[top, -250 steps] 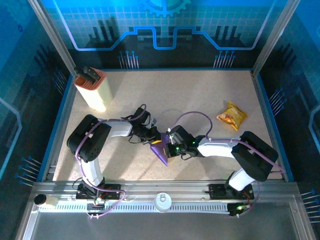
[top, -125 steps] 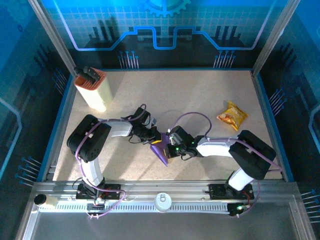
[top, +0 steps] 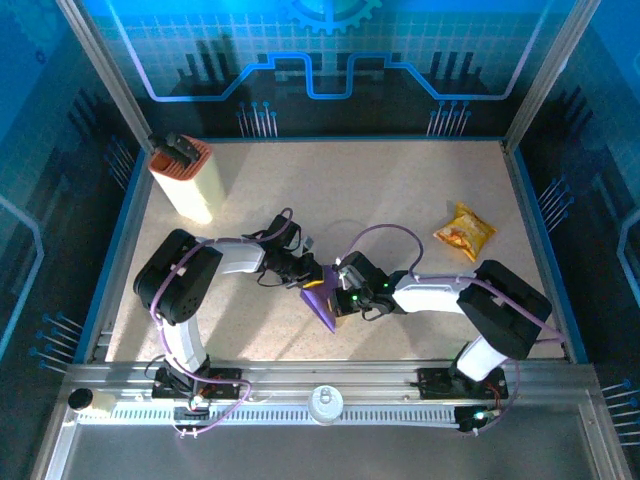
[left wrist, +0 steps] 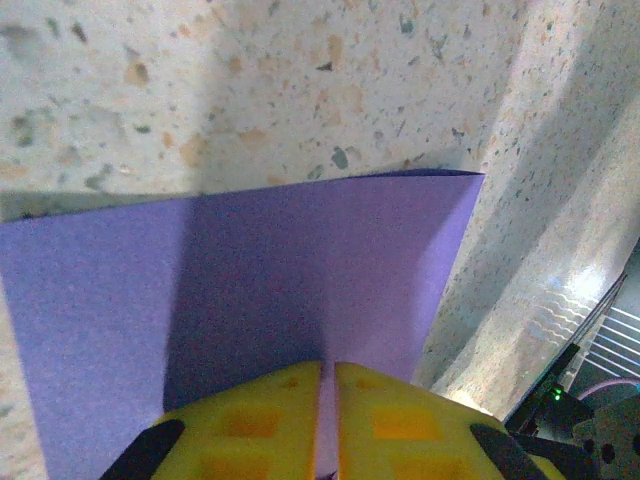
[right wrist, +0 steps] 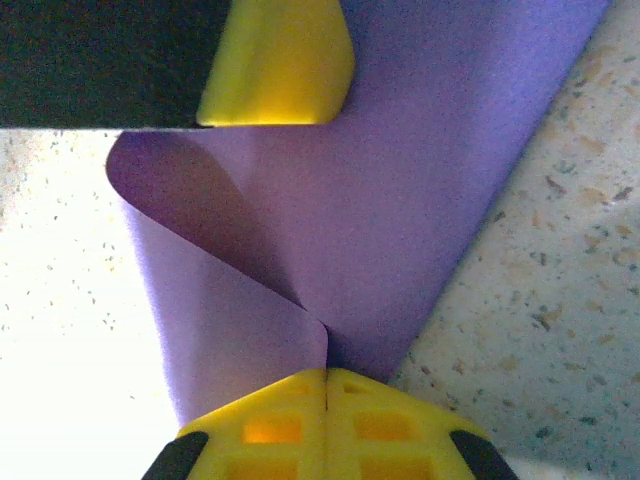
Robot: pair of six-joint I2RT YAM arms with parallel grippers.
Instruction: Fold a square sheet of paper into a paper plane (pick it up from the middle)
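Centrally on the counter, toward its near edge, the purple square sheet of paper lies partly folded. Left fingers stand slightly apart over the sheet; right fingers are pressed together on a curled fold.

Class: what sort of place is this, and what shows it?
Probably a robot test cell: left arm and right arm bolted at a speckled table, aluminium frame post, blue circuit-pattern backdrop.
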